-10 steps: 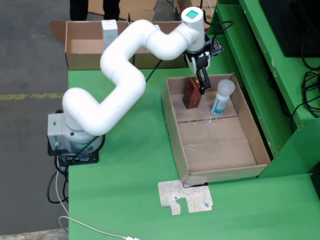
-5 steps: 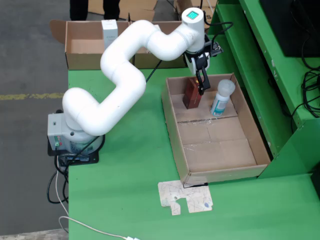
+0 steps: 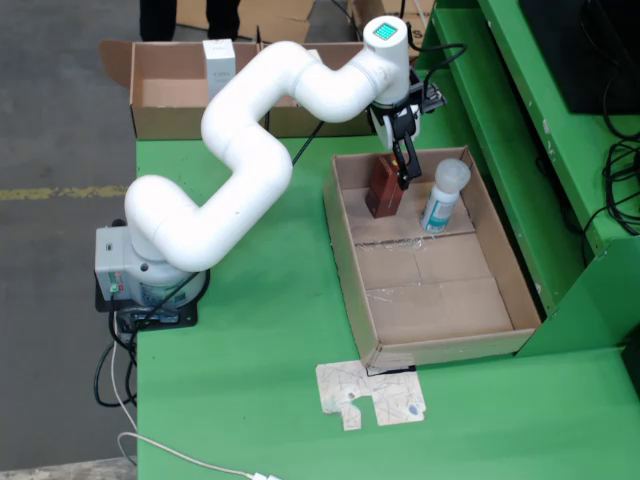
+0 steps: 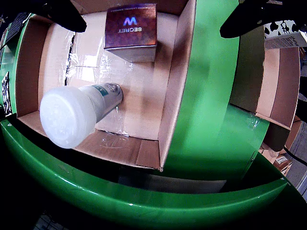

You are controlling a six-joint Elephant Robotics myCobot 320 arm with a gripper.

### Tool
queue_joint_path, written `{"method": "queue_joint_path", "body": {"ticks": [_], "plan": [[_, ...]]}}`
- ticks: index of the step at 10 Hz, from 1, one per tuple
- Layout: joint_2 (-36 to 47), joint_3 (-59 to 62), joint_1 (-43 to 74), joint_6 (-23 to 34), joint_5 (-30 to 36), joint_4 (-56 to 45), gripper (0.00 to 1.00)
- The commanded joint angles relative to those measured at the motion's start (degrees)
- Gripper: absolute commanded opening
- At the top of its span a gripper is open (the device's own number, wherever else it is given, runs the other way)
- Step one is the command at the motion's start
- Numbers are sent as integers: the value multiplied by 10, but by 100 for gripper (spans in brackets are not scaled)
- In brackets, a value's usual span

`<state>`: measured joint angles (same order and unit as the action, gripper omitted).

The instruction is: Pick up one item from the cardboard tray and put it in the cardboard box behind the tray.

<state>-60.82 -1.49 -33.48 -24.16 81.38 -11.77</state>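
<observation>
Fixed view, left to right. Cardboard box [image 3: 170, 90] at the far edge of the green bench [image 3: 250, 370], behind the tray; open top, a white carton [image 3: 219, 62] standing upright inside near its back wall. Print on the carton too small to read.

Cardboard tray [image 3: 345, 240] sits right of centre on the bench, long side running away from the camera. Two items in its far end: a brown box [image 3: 383, 186] upright near the far left corner, and a white bottle [image 3: 444, 195] with a wide white cap, upright, just right of it, the two apart. Near half of the tray shows bare cardboard and tape.

A flat cardboard scrap [image 3: 371, 394] lies on the bench just in front of the tray.

Wrist view: brown box [image 4: 131, 27] seen from above, top face reads "W" and "SECRET", printed upside down to the camera. Bottle [image 4: 79, 112] has a teal label; text illegible. A black-and-white patterned package [image 4: 287, 29] shows at the top right edge.

Arm: white, base at the bench's left edge, elbow folded, wrist over the tray's far end. Gripper [image 3: 404, 165] points down, its dark fingers wide apart in the wrist view, hanging at the brown box's upper right edge in the fixed view. Contact cannot be told.
</observation>
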Motion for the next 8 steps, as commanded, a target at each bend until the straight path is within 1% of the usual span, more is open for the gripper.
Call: {"method": "queue_joint_path", "body": {"ticks": [1,5,8], "plan": [[4,15,-2,1,4,19,100],[-1,15,-2,3,4,30,100],[-13,15,-1,10,-2,69,100]]}}
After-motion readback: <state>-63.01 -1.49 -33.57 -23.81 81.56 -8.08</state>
